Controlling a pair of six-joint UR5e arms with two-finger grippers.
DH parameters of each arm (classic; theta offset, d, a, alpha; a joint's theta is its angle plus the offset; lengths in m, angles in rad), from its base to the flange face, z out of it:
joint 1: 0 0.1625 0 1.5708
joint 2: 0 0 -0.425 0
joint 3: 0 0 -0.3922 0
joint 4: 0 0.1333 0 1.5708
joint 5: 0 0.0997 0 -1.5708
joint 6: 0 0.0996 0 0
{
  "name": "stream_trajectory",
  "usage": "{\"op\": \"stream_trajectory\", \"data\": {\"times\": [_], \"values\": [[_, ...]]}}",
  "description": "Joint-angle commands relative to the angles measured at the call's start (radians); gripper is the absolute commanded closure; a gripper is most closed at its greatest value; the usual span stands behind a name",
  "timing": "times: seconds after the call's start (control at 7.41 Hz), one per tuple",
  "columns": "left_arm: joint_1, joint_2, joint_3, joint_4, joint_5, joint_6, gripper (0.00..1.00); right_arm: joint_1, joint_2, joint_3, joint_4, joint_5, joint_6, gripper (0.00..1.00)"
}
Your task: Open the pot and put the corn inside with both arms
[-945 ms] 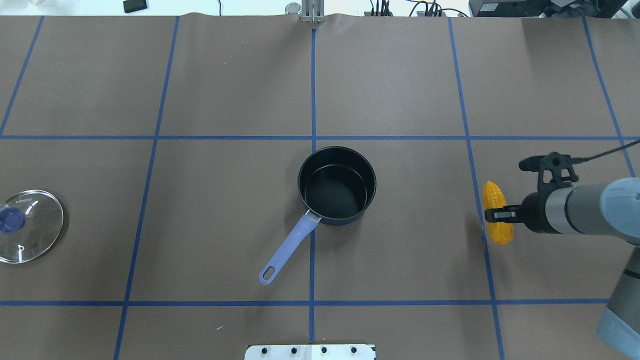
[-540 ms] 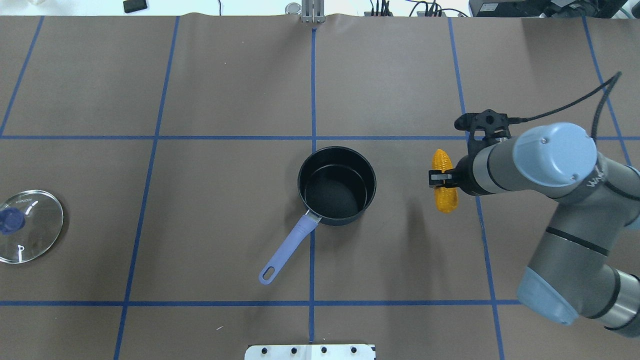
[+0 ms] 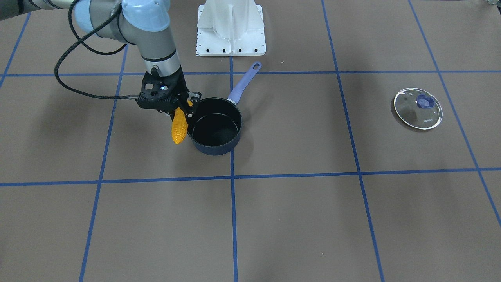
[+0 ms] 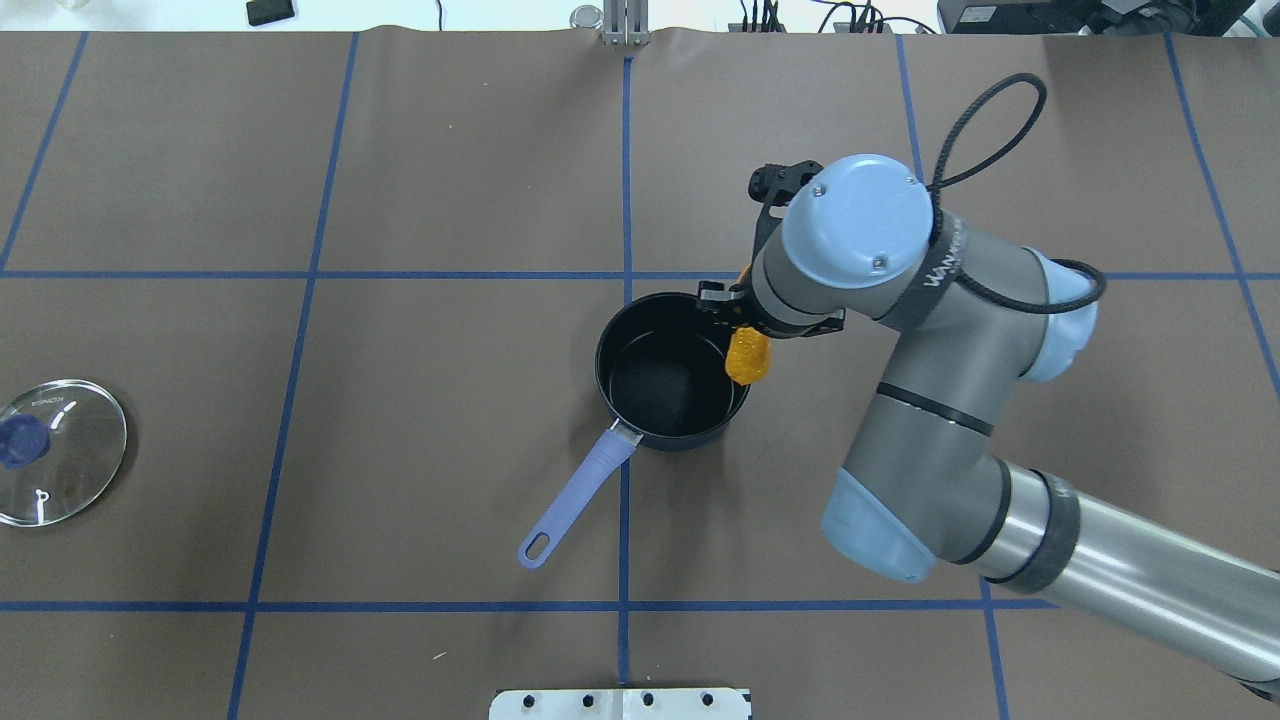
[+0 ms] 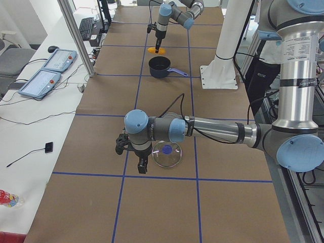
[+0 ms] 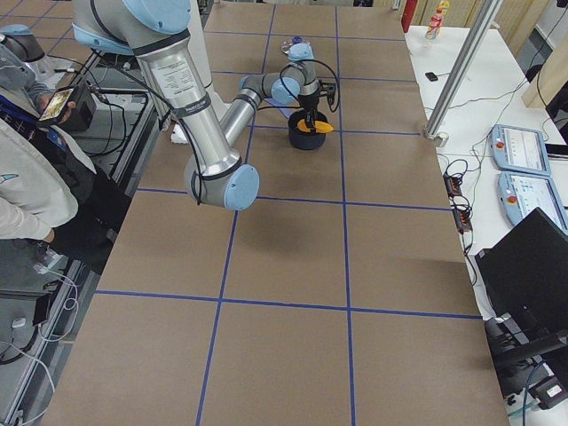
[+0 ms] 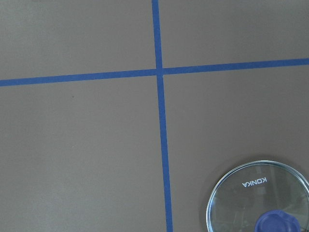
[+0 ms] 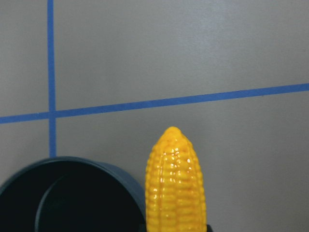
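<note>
The dark pot [image 4: 604, 352] stands open and empty at the table's middle, its lilac handle [image 4: 575, 495] pointing toward the robot's base. My right gripper [image 4: 737, 322] is shut on the orange-yellow corn [image 4: 747, 356] and holds it above the pot's right rim. In the front-facing view the corn [image 3: 179, 127] hangs tip down beside the pot [image 3: 213, 148]. In the right wrist view the corn [image 8: 176, 183] fills the lower middle. The glass lid [image 4: 60, 450] lies flat at the table's far left. My left gripper [image 5: 143, 164] hovers beside the lid [image 5: 167, 154]; I cannot tell whether it is open.
The white base plate [image 3: 231, 31] sits at the robot's edge of the table. Blue tape lines cross the brown table cover. In the left wrist view the lid [image 7: 258, 198] is at the lower right. An operator [image 6: 27, 177] stands by the table.
My right arm has swung left with the corn, from the table's right side to the pot's right rim. The pot and lid have not moved.
</note>
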Motion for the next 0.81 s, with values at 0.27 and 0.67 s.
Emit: {"op": "stream_trajectory", "data": {"times": [0.27, 0.67], "values": [[0.001, 0.006, 0.000, 0.000, -0.004, 0.001, 0.02, -0.084, 0.110, -0.141, 0.001, -0.123, 0.109, 0.00], [0.001, 0.013, 0.002, 0.000, 0.000, 0.001, 0.02, -0.085, 0.100, -0.119, -0.006, -0.129, 0.106, 0.00]]}}
